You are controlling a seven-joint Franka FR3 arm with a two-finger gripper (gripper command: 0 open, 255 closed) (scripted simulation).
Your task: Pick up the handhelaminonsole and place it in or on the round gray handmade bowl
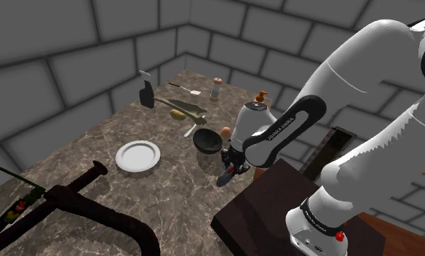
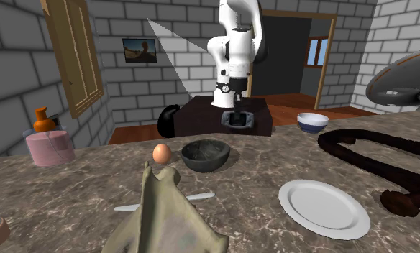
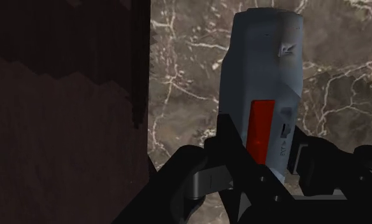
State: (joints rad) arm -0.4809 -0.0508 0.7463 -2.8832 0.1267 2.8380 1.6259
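A grey-blue handheld console [image 3: 267, 83] with a red strip sits between my black fingers [image 3: 226, 137], which clasp its two sides. In the shoulder view my gripper [image 1: 231, 167] holds the console [image 1: 225, 177] low over the marble counter, by the stand's corner; I cannot tell whether it touches the counter. The round dark grey bowl [image 1: 207, 140] stands a short way beyond the gripper toward the shoulder view's upper left. In the second exterior view the bowl [image 2: 206, 154] is in front of the gripper [image 2: 238, 116], nearer the camera.
An egg [image 1: 225, 132] lies right beside the bowl. A white plate [image 1: 138, 156] is farther left in the shoulder view. A bone-like object [image 2: 165, 208], a pink dispenser [image 2: 49, 144] and a dark curved object [image 2: 388, 154] sit on the counter. The dark stand [image 1: 269, 204] borders the counter.
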